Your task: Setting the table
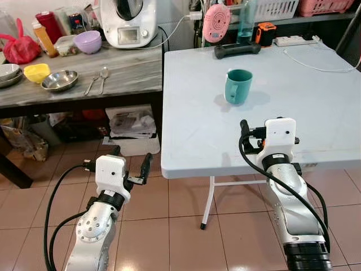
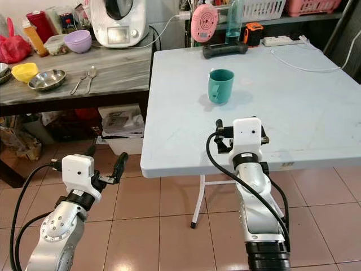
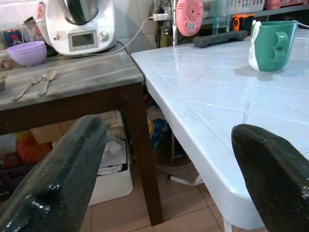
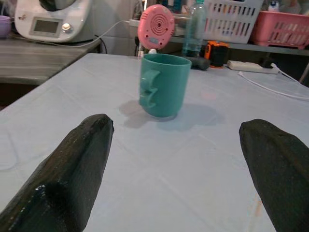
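A: Status, R arm?
B: Right gripper (image 4: 174,169) is above the near part of the pale blue-white square plastic table (image 1: 316,113). Fingers spread wide, nothing between them. It points at the teal ceramic mug (image 1: 238,86).
A: Mug position?
B: Upright, approx. mid-table, well apart from the gripper. Handle faces the robot's left in the wrist view. Behind it, at the far edge: black elongated device (image 1: 237,49), pink round perforated gadget (image 1: 216,23).
A: L arm?
B: Left gripper (image 1: 131,165) is raised, over the brown tiled floor (image 1: 169,226), beside the table's near-left corner. Fingers wide apart, empty.
A: Other tableware?
B: On the grey wood-top side table (image 1: 124,70) w/ dark frame, to the left: stainless steel bowl (image 1: 59,80), yellow plastic bowl (image 1: 36,72), lilac plastic bowl (image 1: 88,41), metal fork (image 1: 91,84) and metal spoon (image 1: 104,76) side by side. White kitchen appliance w/ display (image 1: 128,21) stands at the back.
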{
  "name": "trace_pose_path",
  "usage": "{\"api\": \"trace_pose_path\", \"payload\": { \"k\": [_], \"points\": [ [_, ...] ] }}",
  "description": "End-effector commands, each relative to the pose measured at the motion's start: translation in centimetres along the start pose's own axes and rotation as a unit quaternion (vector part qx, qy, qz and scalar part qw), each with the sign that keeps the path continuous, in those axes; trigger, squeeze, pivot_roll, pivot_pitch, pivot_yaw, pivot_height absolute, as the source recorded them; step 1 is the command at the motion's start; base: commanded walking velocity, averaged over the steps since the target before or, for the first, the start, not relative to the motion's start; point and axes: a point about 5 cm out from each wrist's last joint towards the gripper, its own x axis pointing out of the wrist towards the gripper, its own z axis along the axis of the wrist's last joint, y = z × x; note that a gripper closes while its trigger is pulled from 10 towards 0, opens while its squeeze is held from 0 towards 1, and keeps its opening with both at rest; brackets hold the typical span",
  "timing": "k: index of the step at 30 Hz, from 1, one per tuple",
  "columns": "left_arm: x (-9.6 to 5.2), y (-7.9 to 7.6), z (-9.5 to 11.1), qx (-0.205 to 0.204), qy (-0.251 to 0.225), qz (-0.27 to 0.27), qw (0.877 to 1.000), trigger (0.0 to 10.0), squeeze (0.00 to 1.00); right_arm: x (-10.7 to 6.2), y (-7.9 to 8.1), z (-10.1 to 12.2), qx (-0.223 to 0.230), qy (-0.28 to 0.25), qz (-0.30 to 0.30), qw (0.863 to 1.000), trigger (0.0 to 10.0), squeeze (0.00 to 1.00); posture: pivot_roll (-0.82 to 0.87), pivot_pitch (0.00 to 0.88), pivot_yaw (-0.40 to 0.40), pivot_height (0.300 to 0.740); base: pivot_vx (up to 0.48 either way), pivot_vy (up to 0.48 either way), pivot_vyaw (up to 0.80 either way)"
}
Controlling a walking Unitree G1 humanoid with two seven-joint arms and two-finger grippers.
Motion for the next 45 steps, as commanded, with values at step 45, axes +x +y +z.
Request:
{"api": "trace_pose_path", "payload": {
  "k": [45],
  "points": [
    [-0.4,-0.1,0.1,-0.002,-0.002,-0.021,1.000,10.0,0.00,-0.1,1.7,0.1,0.007,-0.004,0.034,0.999,10.0,0.00,-0.12,0.063,0.113,0.740,0.256,0.000,-0.12]
  ]
}}
